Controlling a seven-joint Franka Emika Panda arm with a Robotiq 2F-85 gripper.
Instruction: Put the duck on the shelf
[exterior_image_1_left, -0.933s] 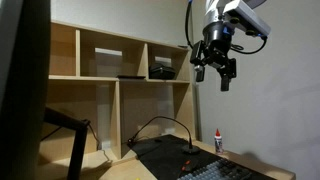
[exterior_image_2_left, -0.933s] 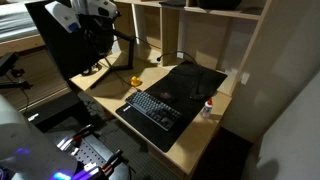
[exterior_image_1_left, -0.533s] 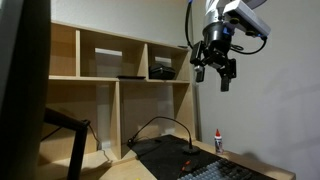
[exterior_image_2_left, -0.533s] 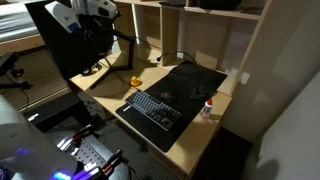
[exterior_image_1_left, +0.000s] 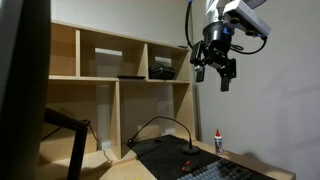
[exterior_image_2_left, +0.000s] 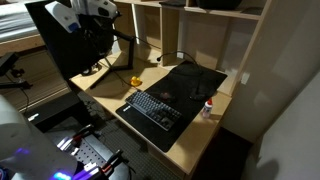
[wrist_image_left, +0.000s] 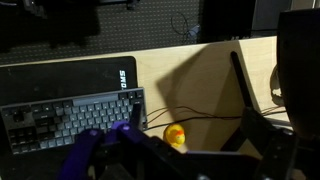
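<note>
The duck (exterior_image_2_left: 136, 82) is a tiny yellow toy with an orange bit. It sits on the light-wood desk beside the black mat. In the wrist view the duck (wrist_image_left: 175, 135) lies far below, between my fingers, next to a black cable. My gripper (exterior_image_1_left: 212, 78) is open and empty. It hangs high above the desk, to the right of the shelf's upper compartments. The shelf (exterior_image_1_left: 120, 82) is a light-wood unit of open square compartments; it also shows in an exterior view (exterior_image_2_left: 250, 40). In the wrist view my gripper (wrist_image_left: 180, 165) fills the bottom edge.
A keyboard (exterior_image_2_left: 155, 108) lies on a black mat (exterior_image_2_left: 195, 80); the keyboard also shows in the wrist view (wrist_image_left: 65, 118). A red-capped white bottle (exterior_image_1_left: 219, 140) stands on the desk, also seen in an exterior view (exterior_image_2_left: 208, 108). Dark items (exterior_image_1_left: 160, 71) sit in upper shelf compartments. Cables run across the desk.
</note>
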